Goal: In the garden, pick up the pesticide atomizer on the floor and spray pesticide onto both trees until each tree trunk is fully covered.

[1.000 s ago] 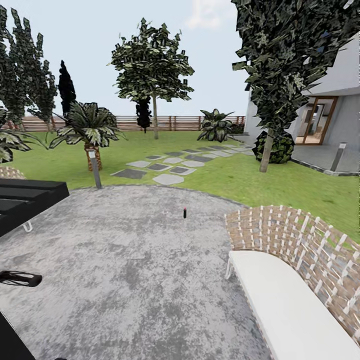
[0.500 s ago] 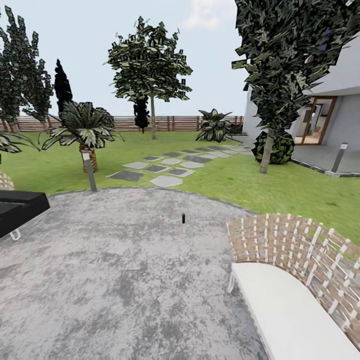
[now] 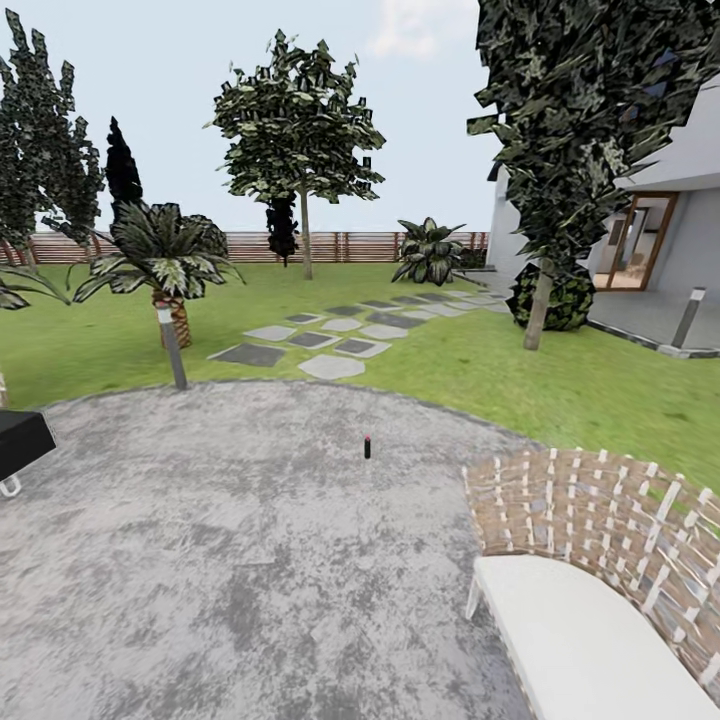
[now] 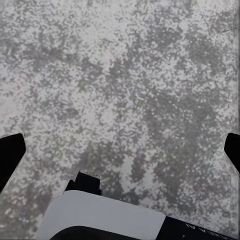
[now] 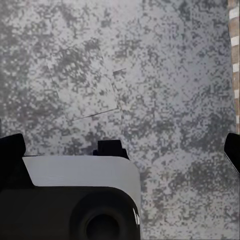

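Rolling forward and swinging slightly was what the base was judged to have done: against the earlier head views the whole picture had shifted, the black lounger [image 3: 20, 445] slid almost out of frame and the wicker bench [image 3: 600, 560] dropped lower. That was camera motion, not movement of the things. The pesticide atomizer [image 3: 367, 447] was seen as a tiny dark upright speck with a reddish top on the grey paved patio [image 3: 250, 560], well ahead of both grippers and not yet within reach. So the approach was judged barely begun, with the pick-up not yet attempted.

The left gripper [image 4: 120, 150] was pointed down at bare paving, its two dark fingertips [image 4: 10, 150] set wide apart with nothing between them. The right gripper [image 5: 120, 150] was likewise spread and empty, a strip of bench weave [image 5: 234, 50] off to one side of it.

Two trees [image 3: 300, 130] were made out well beyond the atomizer, one far off by the fence [image 3: 350, 245], the nearer tree trunk [image 3: 538, 310] standing in front of a dark shrub [image 3: 565, 295]. The atomizer's nozzle and trigger were too small to be told. No pesticide specks could be picked out.
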`<state>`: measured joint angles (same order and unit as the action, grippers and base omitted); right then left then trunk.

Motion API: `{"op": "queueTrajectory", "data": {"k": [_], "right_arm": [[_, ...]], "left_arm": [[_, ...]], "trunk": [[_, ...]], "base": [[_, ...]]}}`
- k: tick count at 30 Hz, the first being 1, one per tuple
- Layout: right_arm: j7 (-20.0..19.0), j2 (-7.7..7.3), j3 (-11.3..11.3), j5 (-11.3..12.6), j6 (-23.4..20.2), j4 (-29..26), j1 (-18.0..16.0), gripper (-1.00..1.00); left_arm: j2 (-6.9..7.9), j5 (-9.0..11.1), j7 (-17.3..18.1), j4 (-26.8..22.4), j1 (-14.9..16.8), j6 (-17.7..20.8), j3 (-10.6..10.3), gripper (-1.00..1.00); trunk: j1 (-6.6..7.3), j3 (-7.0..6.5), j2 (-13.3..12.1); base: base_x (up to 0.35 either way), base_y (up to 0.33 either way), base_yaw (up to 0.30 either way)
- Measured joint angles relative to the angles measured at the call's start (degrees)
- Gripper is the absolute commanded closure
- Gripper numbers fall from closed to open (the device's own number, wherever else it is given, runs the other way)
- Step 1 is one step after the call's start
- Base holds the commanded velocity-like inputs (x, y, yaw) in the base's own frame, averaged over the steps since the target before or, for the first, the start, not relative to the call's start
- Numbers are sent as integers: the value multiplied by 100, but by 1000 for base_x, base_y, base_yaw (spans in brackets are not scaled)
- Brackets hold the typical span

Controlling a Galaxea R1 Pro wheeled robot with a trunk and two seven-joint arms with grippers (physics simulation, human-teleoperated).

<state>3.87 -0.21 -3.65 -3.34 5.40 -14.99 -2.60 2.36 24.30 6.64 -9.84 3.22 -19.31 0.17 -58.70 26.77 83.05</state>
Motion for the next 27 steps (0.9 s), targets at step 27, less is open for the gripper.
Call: {"op": "queueTrajectory", "data": {"k": [27], "right_arm": [[-1,4,14,-8,-2,1,0,-100]], "left_arm": [[0,0,0,0,-1,0,0,-100]], "trunk": [[0,0,0]], "base": [[333,0,0]]}}
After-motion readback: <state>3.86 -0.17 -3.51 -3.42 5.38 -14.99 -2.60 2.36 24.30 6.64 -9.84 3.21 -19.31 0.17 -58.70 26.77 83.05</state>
